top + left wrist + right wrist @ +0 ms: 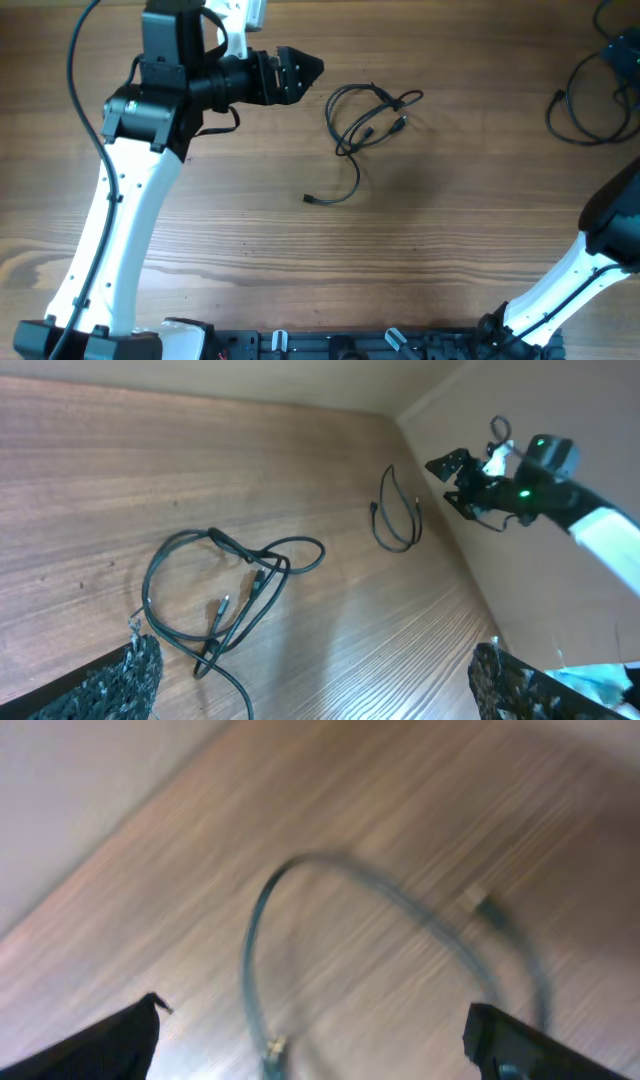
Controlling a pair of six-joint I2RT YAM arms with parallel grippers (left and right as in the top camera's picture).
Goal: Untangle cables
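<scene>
A tangle of thin black cables lies in loose loops on the wooden table, and one strand trails down to a plug. My left gripper hovers just left of the tangle. It is open in the left wrist view, with the tangle ahead of its left finger. A separate cable lies in a loop at the far right. My right gripper is open above that blurred loop, holding nothing.
The table's right edge runs close beside the separate cable. The right gripper hangs over that cable. The white left arm crosses the table's left side, and the right arm rises at the lower right.
</scene>
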